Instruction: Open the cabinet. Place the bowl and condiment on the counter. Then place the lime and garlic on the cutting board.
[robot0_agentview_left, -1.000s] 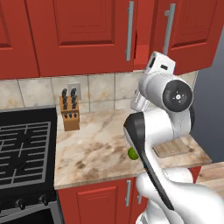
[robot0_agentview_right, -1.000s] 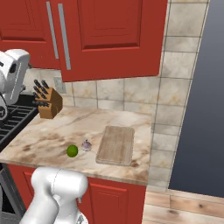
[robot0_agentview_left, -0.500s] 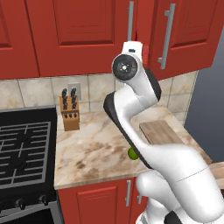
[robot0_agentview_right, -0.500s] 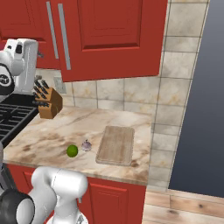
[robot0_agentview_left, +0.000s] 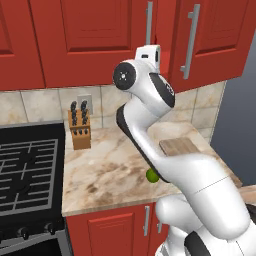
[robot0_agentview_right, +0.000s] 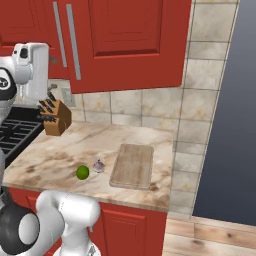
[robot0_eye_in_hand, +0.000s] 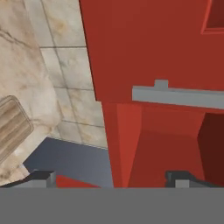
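- The white arm is raised high in front of the red wall cabinet (robot0_agentview_left: 100, 35), its hand lifted to the level of the doors' lower edge.
- In the hand view the gripper (robot0_eye_in_hand: 111, 177) looks at the cabinet door's lower corner; the two dark fingers (robot0_eye_in_hand: 41, 176) stand spread wide apart with nothing between them.
- A long grey bar handle (robot0_eye_in_hand: 177, 97) runs across the hand view beyond the fingers, not touched by either.
- In the left base view two grey vertical handles (robot0_agentview_left: 190, 42) hang on the doors, and the hand's white end sits just below the left one.
- One upper cabinet door appears slightly ajar in the left base view.
- The beige-brown marbled surface (robot0_agentview_right: 55, 160) runs from the stove to the wall at the right.
- The lime (robot0_agentview_right: 82, 172) lies on the surface near its front edge, left of the cutting board (robot0_agentview_right: 132, 165).
- The garlic (robot0_agentview_right: 99, 165) sits just beside the lime, between it and the cutting board, on the surface and not on the board.
- The cutting board lies flat, bare, near the right end of the surface.
- A wooden knife block (robot0_agentview_right: 54, 117) with dark handles stands at the back against the tiled wall (robot0_agentview_right: 145, 107), well apart from the lime and garlic.
- A black stove (robot0_agentview_left: 25, 170) adjoins the surface on the left.
- Lower red cabinets (robot0_agentview_left: 115, 230) with short handles sit beneath the surface.
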